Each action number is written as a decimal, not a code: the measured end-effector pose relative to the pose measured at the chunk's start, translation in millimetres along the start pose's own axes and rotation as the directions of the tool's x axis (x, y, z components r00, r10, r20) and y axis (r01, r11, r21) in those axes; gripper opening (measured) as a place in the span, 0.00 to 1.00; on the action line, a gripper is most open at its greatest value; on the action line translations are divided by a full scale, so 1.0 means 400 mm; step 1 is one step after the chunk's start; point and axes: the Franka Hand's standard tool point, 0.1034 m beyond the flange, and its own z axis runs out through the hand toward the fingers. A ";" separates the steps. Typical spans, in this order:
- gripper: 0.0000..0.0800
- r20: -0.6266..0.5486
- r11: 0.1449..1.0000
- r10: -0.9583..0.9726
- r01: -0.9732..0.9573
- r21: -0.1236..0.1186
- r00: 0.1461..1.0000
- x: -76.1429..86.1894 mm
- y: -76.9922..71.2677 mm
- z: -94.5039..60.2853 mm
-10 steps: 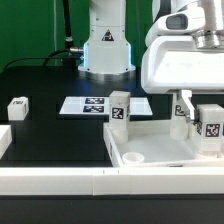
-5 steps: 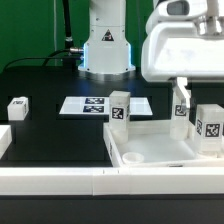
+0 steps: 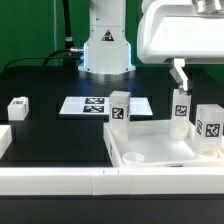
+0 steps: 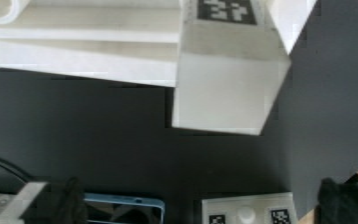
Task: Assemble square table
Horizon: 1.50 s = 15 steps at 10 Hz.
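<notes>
The gripper (image 3: 180, 77) hangs with its jaws wide apart and empty (fingers (image 4: 39, 200) clear of everything) just above an upright leg (image 3: 181, 108) at the near right corner of the square table slab (image 3: 165, 148), which lies underside up towards the exterior view's right.

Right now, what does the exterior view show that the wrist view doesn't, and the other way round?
Only the exterior view: a lone leg at the exterior view's left, two more legs at the tabletop, a socket, and the front rail.
Only the wrist view: both fingers of the open hand, spread wide with nothing between them.
Both: the leg below the hand, the tabletop and the marker board.
</notes>
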 end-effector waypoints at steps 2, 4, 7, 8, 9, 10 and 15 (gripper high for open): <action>0.81 0.091 1.000 0.018 -0.019 0.015 0.996 -0.029 -0.013 0.015; 0.81 0.232 0.999 0.018 -0.028 0.040 0.973 -0.048 -0.034 0.025; 0.81 0.391 0.998 0.012 -0.037 0.055 0.920 -0.066 -0.034 0.045; 0.81 0.460 0.997 0.011 -0.044 0.060 0.888 -0.076 -0.027 0.047; 0.81 0.441 0.997 0.013 -0.042 0.057 0.897 -0.058 -0.012 0.056; 0.81 0.441 0.997 0.018 -0.047 0.053 0.898 -0.061 -0.006 0.060; 0.80 0.419 0.998 0.016 -0.041 0.051 0.908 -0.052 -0.014 0.063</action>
